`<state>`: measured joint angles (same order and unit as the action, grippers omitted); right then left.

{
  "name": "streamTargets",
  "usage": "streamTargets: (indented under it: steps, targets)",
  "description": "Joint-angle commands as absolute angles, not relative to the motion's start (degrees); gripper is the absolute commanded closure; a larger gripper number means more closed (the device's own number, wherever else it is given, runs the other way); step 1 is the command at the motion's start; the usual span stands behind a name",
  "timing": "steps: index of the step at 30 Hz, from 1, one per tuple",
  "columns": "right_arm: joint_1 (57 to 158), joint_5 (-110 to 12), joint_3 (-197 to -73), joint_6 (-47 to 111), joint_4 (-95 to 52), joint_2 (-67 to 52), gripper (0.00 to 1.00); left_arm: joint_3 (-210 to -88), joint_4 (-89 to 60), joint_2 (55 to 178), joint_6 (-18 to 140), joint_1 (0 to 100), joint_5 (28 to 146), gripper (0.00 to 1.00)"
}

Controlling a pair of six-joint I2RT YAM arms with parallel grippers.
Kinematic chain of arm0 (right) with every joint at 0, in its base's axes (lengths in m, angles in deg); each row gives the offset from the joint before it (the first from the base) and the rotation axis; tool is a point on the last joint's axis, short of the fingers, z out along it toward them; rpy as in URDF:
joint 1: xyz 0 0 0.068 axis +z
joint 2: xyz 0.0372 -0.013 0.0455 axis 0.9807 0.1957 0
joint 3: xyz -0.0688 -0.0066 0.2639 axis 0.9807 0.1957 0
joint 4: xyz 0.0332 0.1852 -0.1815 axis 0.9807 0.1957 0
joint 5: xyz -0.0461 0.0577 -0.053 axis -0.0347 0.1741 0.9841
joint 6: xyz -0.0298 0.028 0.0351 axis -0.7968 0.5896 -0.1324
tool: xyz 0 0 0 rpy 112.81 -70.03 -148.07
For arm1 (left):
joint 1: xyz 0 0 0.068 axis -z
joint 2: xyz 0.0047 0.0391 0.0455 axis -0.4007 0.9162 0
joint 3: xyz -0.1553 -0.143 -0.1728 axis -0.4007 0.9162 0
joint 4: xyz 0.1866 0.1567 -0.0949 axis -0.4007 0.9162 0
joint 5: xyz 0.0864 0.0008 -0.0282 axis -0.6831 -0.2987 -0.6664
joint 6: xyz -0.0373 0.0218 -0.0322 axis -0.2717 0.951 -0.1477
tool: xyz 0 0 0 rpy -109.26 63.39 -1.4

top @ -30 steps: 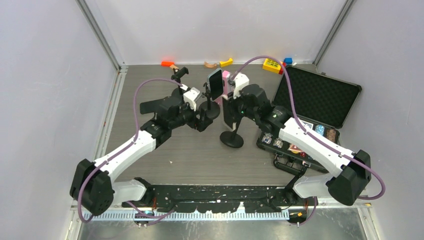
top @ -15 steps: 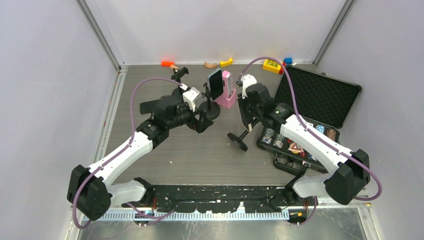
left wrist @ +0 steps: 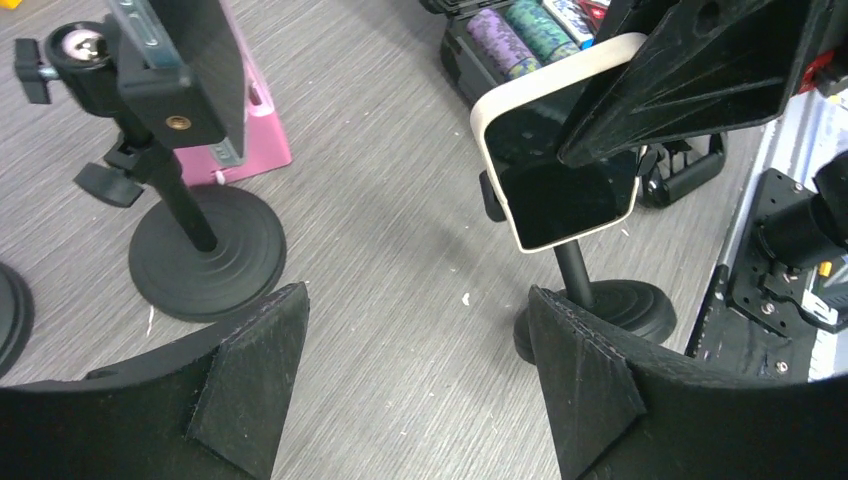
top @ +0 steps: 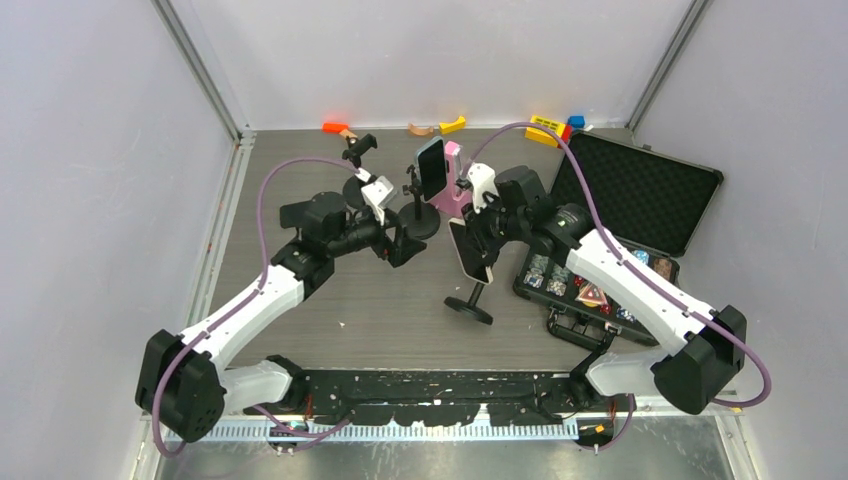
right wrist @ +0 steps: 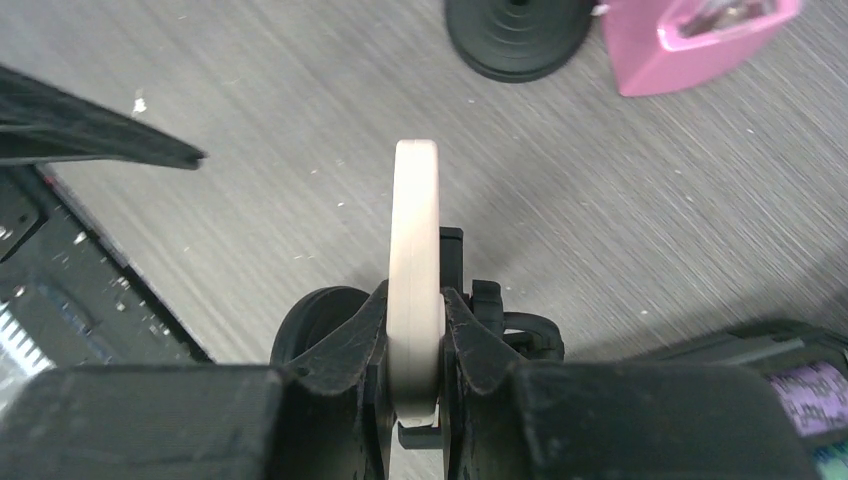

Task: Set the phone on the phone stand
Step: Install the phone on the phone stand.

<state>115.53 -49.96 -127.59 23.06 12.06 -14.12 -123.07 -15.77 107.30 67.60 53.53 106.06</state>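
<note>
The phone, in a cream case, is gripped on edge by my right gripper, whose fingers are shut on its two faces. A black stand clamp sits against the phone's back. The stand's pole and round base hang below, tilted. The left wrist view shows the dark screen and the base near the floor. My left gripper is open and empty, just left of the phone.
A second stand holds another phone behind my left gripper, next to a pink holder. A third stand is at the far left. An open black case with small items lies right.
My right gripper swung the phone and its stand toward the near edge; the stand went from upright to tilted. The left arm barely moved.
</note>
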Motion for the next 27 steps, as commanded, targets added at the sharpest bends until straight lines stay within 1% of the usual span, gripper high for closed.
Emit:
streamTargets:
  steps: [1,5,10,13,18,23,26,27]
  targets:
    - [115.89,-61.66,-132.87,19.93,8.00,-18.97,1.00,-119.22,-26.69,105.48,69.73,53.15,114.14,0.18]
    - [115.89,-66.87,-134.15,19.51,8.33,-18.79,1.00,-114.35,-37.15,105.55,71.57,53.15,118.78,0.18]
    - [115.89,-71.73,-133.40,18.97,7.22,-19.39,1.00,-112.37,-43.77,108.02,75.12,53.15,125.40,0.18]
    - [115.94,-73.95,-132.84,19.00,6.64,-19.83,1.00,-111.15,-49.50,109.62,74.37,53.15,129.61,0.19]
    - [115.97,-75.41,-132.55,19.19,6.47,-20.09,1.00,-110.67,-56.62,113.58,69.46,53.39,135.87,0.24]
    - [116.13,-76.37,-132.15,19.39,6.44,-20.54,1.00,-109.83,-60.22,116.10,68.51,54.38,137.34,0.30]
    - [116.22,-76.56,-131.94,19.39,6.50,-20.74,1.00,-109.74,-60.59,116.64,68.77,54.93,137.39,0.36]
    - [116.24,-76.56,-131.94,19.39,6.51,-20.80,1.00,-109.75,-60.62,116.64,68.79,55.10,137.43,0.40]
